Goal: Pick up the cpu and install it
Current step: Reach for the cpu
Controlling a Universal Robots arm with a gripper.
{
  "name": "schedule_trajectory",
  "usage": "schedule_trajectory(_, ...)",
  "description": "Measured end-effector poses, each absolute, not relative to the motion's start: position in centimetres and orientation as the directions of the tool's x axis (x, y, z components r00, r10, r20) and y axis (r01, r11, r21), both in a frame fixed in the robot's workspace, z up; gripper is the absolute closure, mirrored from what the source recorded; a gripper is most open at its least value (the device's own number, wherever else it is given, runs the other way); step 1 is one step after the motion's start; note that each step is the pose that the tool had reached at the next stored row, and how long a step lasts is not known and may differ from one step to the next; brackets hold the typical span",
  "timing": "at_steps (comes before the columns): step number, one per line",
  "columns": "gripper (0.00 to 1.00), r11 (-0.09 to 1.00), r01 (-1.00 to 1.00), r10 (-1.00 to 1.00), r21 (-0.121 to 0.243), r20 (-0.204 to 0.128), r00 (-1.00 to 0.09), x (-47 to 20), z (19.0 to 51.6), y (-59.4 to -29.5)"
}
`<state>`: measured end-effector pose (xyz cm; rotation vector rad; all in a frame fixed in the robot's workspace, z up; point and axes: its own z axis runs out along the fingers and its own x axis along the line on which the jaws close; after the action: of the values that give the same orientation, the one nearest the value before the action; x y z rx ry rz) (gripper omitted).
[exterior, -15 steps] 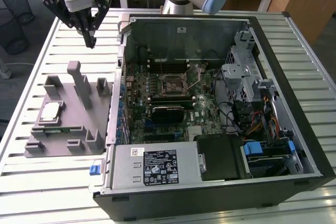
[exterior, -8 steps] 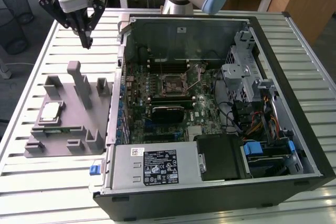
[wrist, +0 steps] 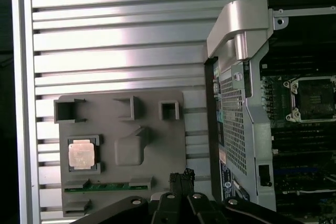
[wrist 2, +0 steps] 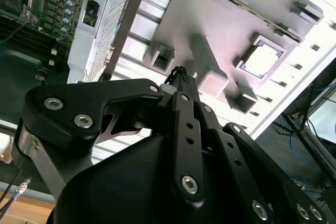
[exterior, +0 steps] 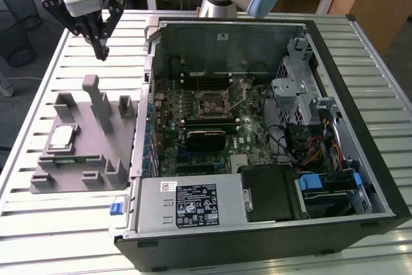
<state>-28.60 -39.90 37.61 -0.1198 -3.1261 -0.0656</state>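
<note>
The black gripper, fingers pressed together and empty, is hovering high over the far edge of the grey plastic fixture on the slatted metal tabletop. The small silvery square cpu is sitting in a fixture recess, below the gripper, nearer the camera and toward the exterior view's left.

The worktop is overlooked from its near side by the exterior view; the grey fixture is shared with both wrist views.
</note>
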Motion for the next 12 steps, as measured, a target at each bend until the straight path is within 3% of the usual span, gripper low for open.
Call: schedule_trajectory(12, 0.89, 0.996, 0.077, 0.076, 0.041, 0.018, -0.997, -29.9, 37.4, -39.9)
